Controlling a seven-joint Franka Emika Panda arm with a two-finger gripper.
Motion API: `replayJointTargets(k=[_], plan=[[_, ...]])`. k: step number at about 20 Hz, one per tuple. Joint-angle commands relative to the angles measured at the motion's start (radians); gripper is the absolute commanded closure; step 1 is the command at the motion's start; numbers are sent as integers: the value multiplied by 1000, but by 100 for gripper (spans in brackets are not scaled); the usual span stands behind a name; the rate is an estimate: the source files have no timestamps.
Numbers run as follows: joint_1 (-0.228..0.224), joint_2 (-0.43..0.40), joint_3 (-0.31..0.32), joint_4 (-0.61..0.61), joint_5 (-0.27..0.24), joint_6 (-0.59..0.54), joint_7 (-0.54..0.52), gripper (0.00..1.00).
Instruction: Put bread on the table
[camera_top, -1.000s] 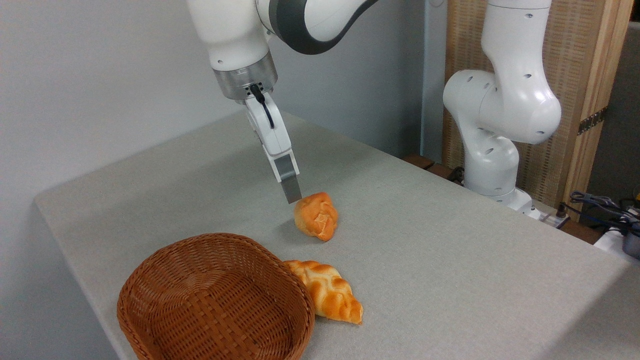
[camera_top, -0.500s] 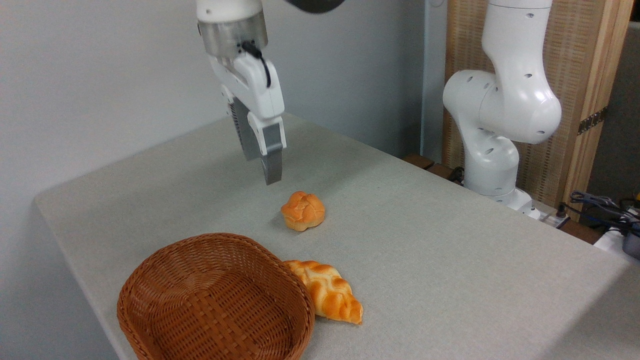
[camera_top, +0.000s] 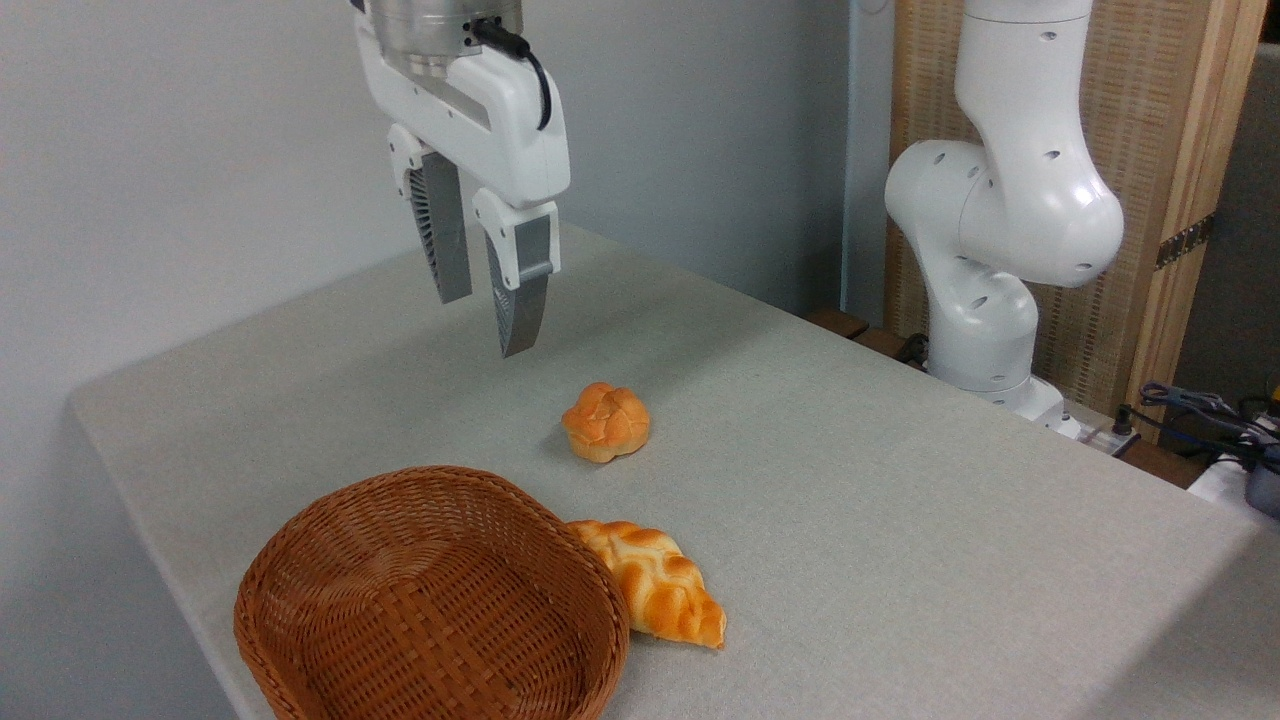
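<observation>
Hovering above the table (camera_top: 900, 520), up and to the left of the bread (camera_top: 606, 422): gripper (camera_top: 486, 320), fingers pointing down, jaws parted with a clear gap between them, nothing held. Near finger (camera_top: 520, 300) lower in view, grey ribbed pad showing; far finger (camera_top: 445, 245) behind it, also ribbed. White gripper body hung from a metal wrist flange, black cable (camera_top: 520, 50) looping off the top. Bread sitting alone on the grey-beige cloth, knotted top up, well clear of the fingertips, soft shadow on its left side. Nearer the front: brown woven basket (camera_top: 430, 600), nothing visible inside, close to the table's front edge. Braided loaf (camera_top: 655, 590) lying on the cloth, tucked against the basket's right rim, pointed end aimed down-right. Bun and loaf apart, bare cloth between. White arm base and joints (camera_top: 1000, 220) standing past the far right edge of the table, wooden slatted panel (camera_top: 1160, 150) behind. Cables (camera_top: 1210, 415) at the far right margin.
</observation>
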Motion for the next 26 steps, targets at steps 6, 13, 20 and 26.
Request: replayJointTargets(k=[6,13,20,26], plan=[[22,25,-8,39,-10,-41,-23,0],[22,45,-57,41,77,-43,-85,0],[22,47,-66,42,115,-43,-79,0],[22,47,-57,42,117,-43,-78,0]])
